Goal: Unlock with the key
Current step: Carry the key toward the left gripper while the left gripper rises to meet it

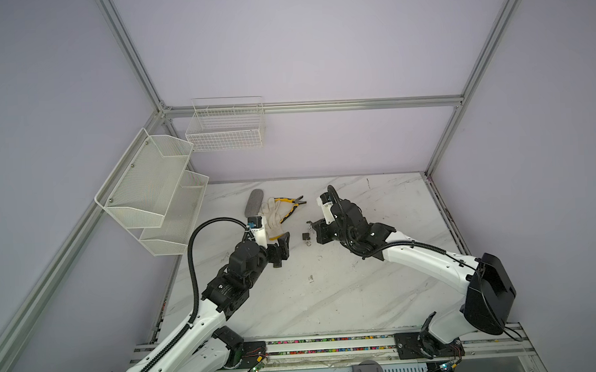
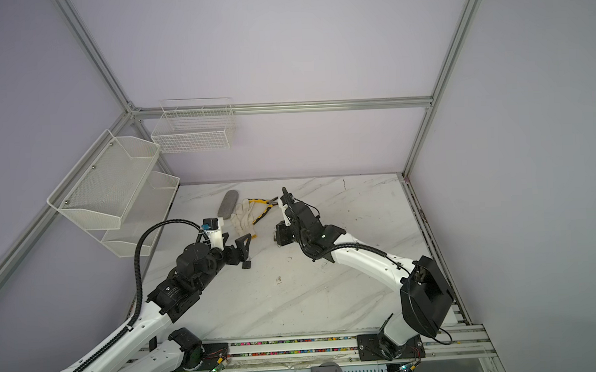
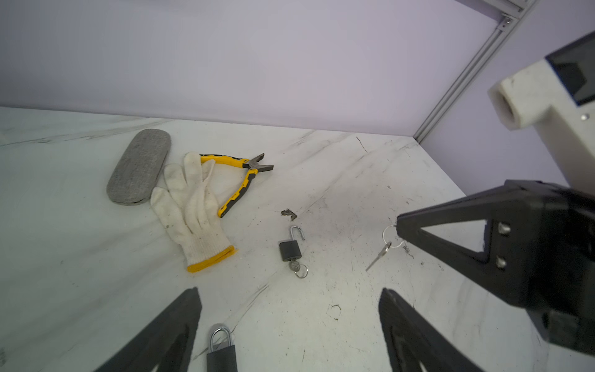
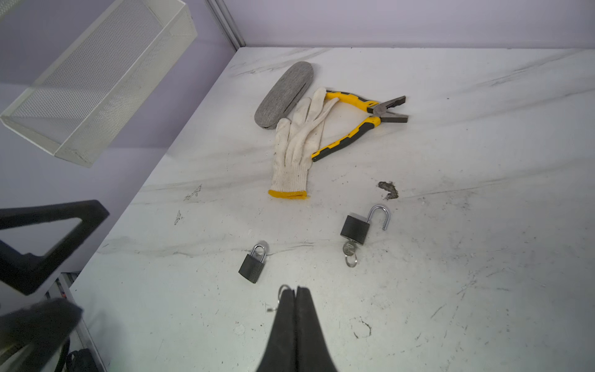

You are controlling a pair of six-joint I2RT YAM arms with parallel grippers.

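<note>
Counting two padlocks (image 4: 252, 270), two keys (image 4: 348, 248); one key (image 3: 380, 255) gripped

You're in a lab robot cell: aluminium frame (image 1: 312, 106) and plain lilac panels (image 1: 301, 48) box in the marble-look tabletop (image 1: 329, 296). Mesh shelf (image 1: 151, 186) and wire basket (image 1: 225, 128) hang on the walls above its far-left corner; mounting rail (image 1: 331, 346) along its near edge.
</note>
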